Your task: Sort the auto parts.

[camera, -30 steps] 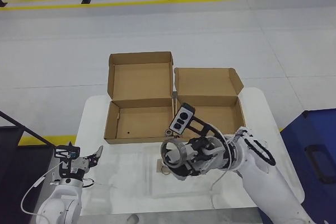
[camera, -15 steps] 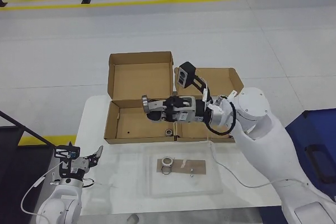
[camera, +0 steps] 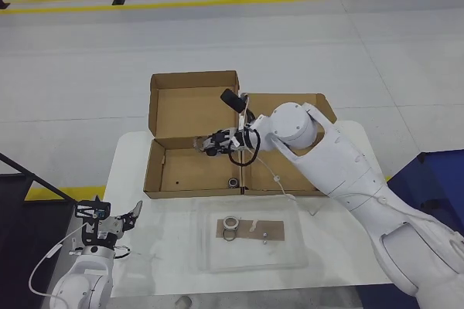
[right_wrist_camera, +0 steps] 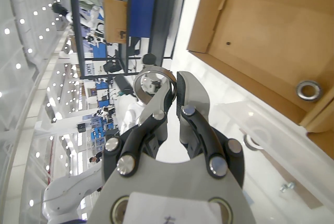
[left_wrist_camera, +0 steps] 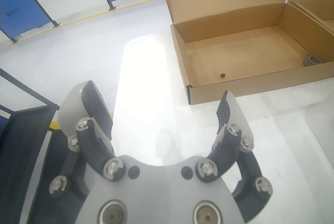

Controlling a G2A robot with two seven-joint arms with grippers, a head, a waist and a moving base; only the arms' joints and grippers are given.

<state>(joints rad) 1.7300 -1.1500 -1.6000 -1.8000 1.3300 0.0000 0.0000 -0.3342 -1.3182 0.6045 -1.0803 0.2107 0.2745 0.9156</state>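
My right gripper (camera: 204, 144) is shut on the rim of a plain metal ring (right_wrist_camera: 154, 84) and hangs over the far part of the left cardboard box (camera: 189, 166). A steel bearing (camera: 233, 182) lies in that box's near right corner, seen also in the left wrist view as a bearing (left_wrist_camera: 312, 60). A small dark piece (left_wrist_camera: 222, 75) rests on the box floor. Another ring-shaped part (camera: 230, 225) and a bolt (camera: 263, 230) lie on a cardboard strip in the clear tray (camera: 216, 259). My left gripper (camera: 120, 220) stands open and holds nothing at the table's near left corner.
A second open cardboard box (camera: 255, 108) stands right of the first, partly under my right arm. The white table (camera: 131, 170) has free room left of the boxes and around the tray. A blue bin (camera: 441, 208) stands off the table's right side.
My right arm has swung from above the tray up and leftward, carrying the metal ring over the left box. The left arm has not moved.
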